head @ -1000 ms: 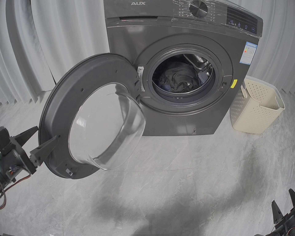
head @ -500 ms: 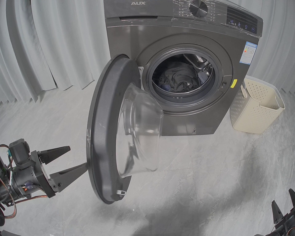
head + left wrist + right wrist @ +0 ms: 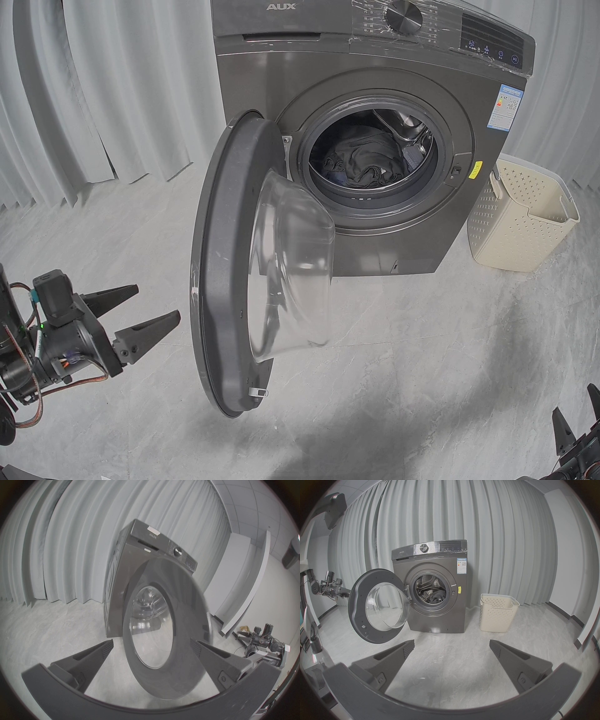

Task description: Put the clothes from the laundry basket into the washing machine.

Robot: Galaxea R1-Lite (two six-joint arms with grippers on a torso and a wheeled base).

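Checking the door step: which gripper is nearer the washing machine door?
Left. The left gripper is open just outside the door, with a small gap between them; the right gripper is far off, low on the robot's right.

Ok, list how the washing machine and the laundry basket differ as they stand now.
The washing machine is dark grey and solid-sided; the laundry basket is cream with perforated walls. The washing machine stands far taller than the laundry basket. Dark clothes lie inside the washing machine; what shows of the laundry basket's inside is bare. Both stand on the floor, side by side, and both are open.
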